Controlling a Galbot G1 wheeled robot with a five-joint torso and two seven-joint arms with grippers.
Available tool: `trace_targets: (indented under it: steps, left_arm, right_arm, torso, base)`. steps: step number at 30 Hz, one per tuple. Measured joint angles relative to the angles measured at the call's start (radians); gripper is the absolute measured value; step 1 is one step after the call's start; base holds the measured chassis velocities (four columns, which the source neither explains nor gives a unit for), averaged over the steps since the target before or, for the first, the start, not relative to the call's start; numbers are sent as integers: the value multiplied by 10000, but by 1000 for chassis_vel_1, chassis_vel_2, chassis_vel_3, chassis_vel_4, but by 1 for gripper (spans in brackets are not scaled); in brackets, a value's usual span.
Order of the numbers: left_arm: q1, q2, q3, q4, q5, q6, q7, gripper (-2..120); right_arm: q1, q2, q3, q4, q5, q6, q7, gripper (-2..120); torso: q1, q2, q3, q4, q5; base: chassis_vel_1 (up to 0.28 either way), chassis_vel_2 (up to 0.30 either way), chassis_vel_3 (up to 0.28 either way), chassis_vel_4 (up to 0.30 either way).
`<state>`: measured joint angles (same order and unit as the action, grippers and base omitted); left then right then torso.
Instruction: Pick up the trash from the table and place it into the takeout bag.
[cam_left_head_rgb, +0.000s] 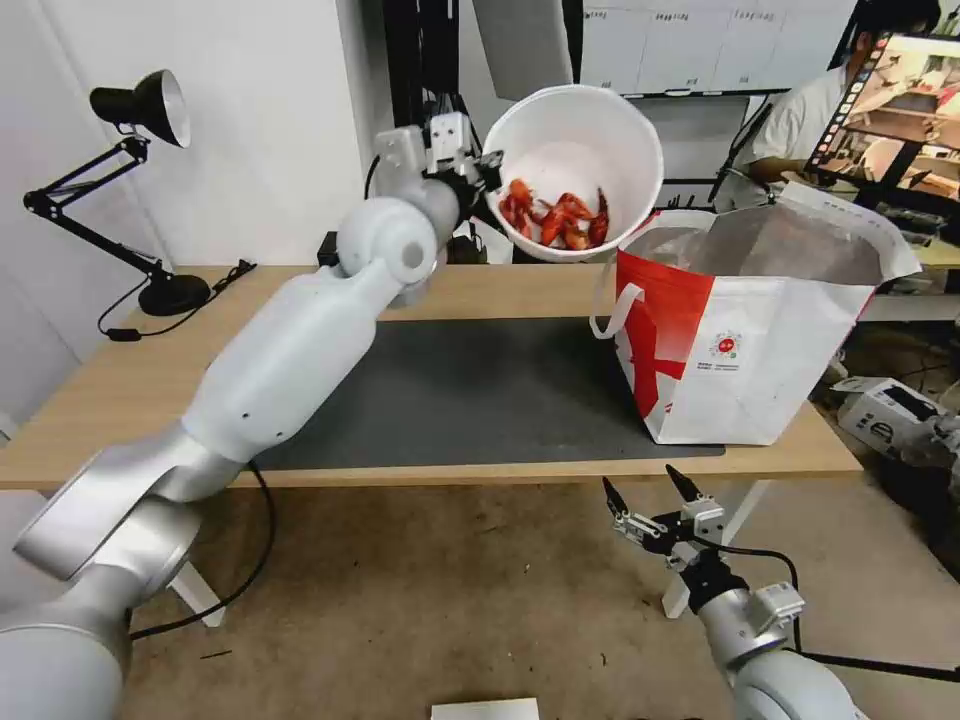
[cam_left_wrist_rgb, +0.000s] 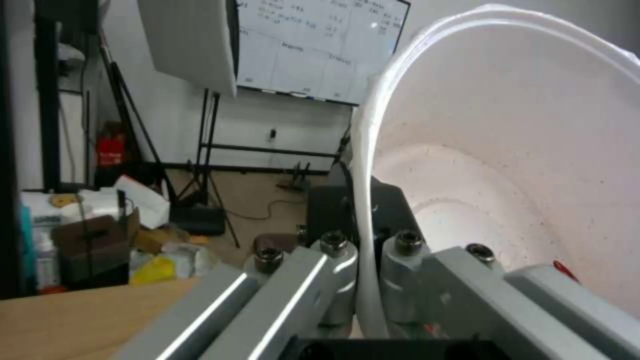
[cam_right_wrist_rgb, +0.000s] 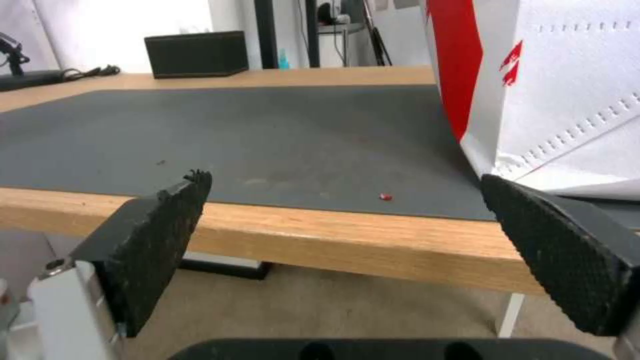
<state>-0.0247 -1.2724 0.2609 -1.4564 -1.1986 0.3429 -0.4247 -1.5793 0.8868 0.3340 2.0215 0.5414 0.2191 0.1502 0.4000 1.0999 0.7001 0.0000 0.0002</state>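
Note:
My left gripper (cam_left_head_rgb: 488, 172) is shut on the rim of a white round bowl (cam_left_head_rgb: 590, 140) holding red shellfish scraps (cam_left_head_rgb: 555, 218). It holds the bowl tilted in the air, above the table's far edge and just left of the takeout bag (cam_left_head_rgb: 750, 330). In the left wrist view the bowl's rim (cam_left_wrist_rgb: 368, 210) runs between the fingers. The red-and-white bag stands open on the right end of the table (cam_left_head_rgb: 120, 390), silver lining showing. My right gripper (cam_left_head_rgb: 655, 492) is held open in front of the table's front edge, with the bag's side (cam_right_wrist_rgb: 573, 100) close by it.
A dark grey mat (cam_left_head_rgb: 480, 390) covers the table's middle; a tiny red scrap (cam_right_wrist_rgb: 385, 196) lies near its front edge. A black desk lamp (cam_left_head_rgb: 130, 190) stands at the far left. A black box (cam_right_wrist_rgb: 197, 47) sits at the back edge. Boxes lie on the floor right.

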Motion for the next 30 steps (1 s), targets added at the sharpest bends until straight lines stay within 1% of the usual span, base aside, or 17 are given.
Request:
trace_targets:
  steps: [1,2,5,6,9,10,13,16,19,20,21,23,24,25,27,28,30]
  left_arm:
    - [-140,-387,0,265,66,3,-76,0]
    - [-140,-387,0,265,66,3,-76,0]
    - [-469,-1093,30,844,239,8,-129,0]
    - [-469,-1093,30,844,239,8,-129,0]
    - [-804,-1905,176,1606,418,-58,-199,0]
    - [-804,-1905,176,1606,418,-58,-199,0]
    - [-952,-2598,443,2266,562,-417,-242,0]
    - [-969,-2746,574,2435,627,-563,-241,0]
    - [-974,-2963,1025,2824,951,-1356,-46,0]
    - [-974,-2963,1025,2824,951,-1356,-46,0]
    - [-974,-2997,1121,2915,1132,-1638,26,0]
    - [-942,-3040,1427,3194,1907,-2318,406,0]
    - [-942,-3040,1427,3194,1907,-2318,406,0]
    - [-937,-3022,1529,3252,2087,-2460,584,0]
    - [-942,-2891,1911,3348,2424,-2746,1265,0]
    - [-942,-2891,1911,3348,2424,-2746,1265,0]
    - [-949,-2719,2267,3372,2527,-2894,1817,0]
  right_arm:
    - [0,0,0,0,0,0,0,100]
    - [0,0,0,0,0,0,0,100]
    - [0,0,0,0,0,0,0,100]
    - [0,0,0,0,0,0,0,100]
    - [0,0,0,0,0,0,0,100]
    - [0,0,0,0,0,0,0,100]
    - [0,0,0,0,0,0,0,100]
    - [0,0,0,0,0,0,0,100]
    - [0,0,0,0,0,0,0,100]
    - [0,0,0,0,0,0,0,100]
    - [1,0,0,0,1,0,0,100]
    - [0,0,0,0,0,0,0,100]
    - [0,0,0,0,0,0,0,100]
    - [0,0,0,0,0,0,0,100]
    - [0,0,0,0,0,0,0,100]
    - [0,0,0,0,0,0,0,100]
    - [0,0,0,0,0,0,0,100]
  torso:
    - [0,0,0,1,1]
    - [0,0,0,1,1]
    - [0,0,0,-2,1]
    - [0,0,0,-2,1]
    - [0,0,-1,1,1]
    - [0,0,-1,1,1]
    - [0,0,-2,-4,3]
    - [0,0,-2,-5,3]
    - [0,-1,-1,1,0]
    - [0,-1,-1,1,0]
    - [0,0,-1,1,0]
    - [0,0,-2,-1,0]
    - [0,0,-2,-1,0]
    - [0,0,-1,-1,0]
    - [0,0,-1,0,0]
    - [0,0,-1,0,0]
    - [0,0,-1,0,-1]
  base:
    - [0,0,0,0]
    - [0,0,0,0]
    - [0,0,0,0]
    - [0,0,0,0]
    - [0,0,0,0]
    - [0,0,0,0]
    - [0,0,0,0]
    - [0,0,0,0]
    - [0,0,0,0]
    - [0,0,0,0]
    - [0,0,0,0]
    - [0,0,0,0]
    - [0,0,0,0]
    - [0,0,0,0]
    - [0,0,0,0]
    - [0,0,0,0]
    - [0,0,0,0]
